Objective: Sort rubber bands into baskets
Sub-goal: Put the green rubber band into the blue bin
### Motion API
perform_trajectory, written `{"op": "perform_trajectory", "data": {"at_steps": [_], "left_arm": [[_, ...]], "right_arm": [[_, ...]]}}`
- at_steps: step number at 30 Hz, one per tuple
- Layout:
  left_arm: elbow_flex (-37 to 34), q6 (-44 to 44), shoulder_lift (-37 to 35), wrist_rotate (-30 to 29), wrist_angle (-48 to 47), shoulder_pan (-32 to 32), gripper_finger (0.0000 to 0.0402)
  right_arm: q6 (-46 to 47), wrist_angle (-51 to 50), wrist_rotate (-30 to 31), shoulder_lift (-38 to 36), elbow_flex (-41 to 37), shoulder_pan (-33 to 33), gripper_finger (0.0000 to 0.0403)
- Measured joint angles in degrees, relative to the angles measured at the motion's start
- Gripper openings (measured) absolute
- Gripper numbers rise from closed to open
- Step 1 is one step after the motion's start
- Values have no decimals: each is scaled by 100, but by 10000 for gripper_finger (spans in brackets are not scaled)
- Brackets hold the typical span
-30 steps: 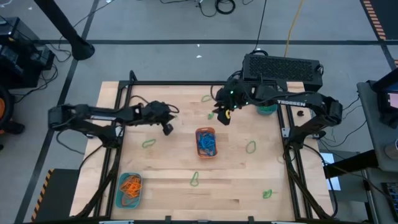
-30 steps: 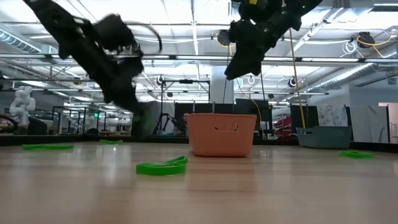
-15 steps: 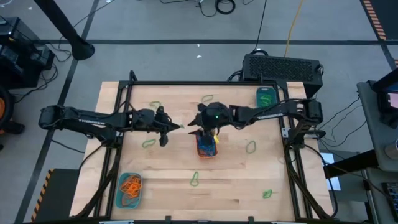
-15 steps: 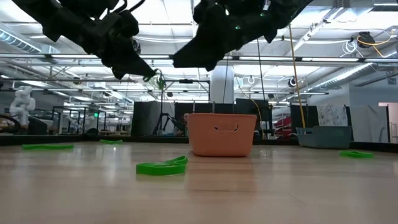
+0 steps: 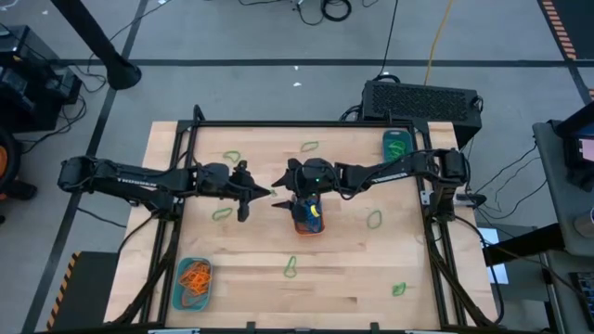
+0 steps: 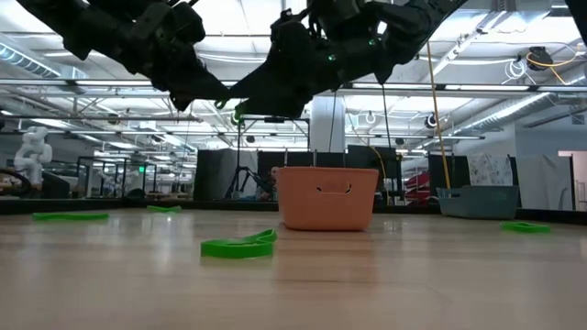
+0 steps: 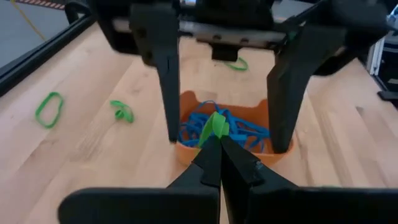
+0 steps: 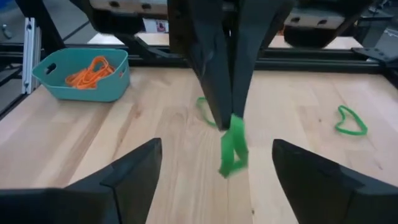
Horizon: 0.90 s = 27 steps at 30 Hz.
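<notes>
Handover mid-air beside the orange basket [image 5: 307,215]: left gripper [image 7: 214,144] pinches a green rubber band [image 7: 214,126] shut between its tips, right gripper [image 8: 214,163] spread wide around it, so close right squarely on the dangling loop before left lets go.

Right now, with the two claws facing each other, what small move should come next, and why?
Probably the right claw should close on the green rubber band. The left claw is shut on one end of it, and the band hangs between the open right fingers. The orange basket nearby holds blue bands, so green seems not to belong there.
</notes>
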Motion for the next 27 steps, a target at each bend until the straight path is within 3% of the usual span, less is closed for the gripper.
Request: {"op": "perform_trajectory", "data": {"at_steps": [4,8,15,18,27], "left_arm": [[0,11,0,1,29,3,2],[0,9,0,1,33,3,2],[0,9,0,-5,59,3,2],[0,9,0,-278,65,2,8],[-116,52,0,-423,-230,3,100]], "right_arm": [[9,-5,104,6,0,0,291],[9,-13,436,6,0,0,248],[9,-6,436,4,0,-7,96],[-27,-19,399,4,0,-7,24],[-148,-444,412,-78,0,-24,3]]}}
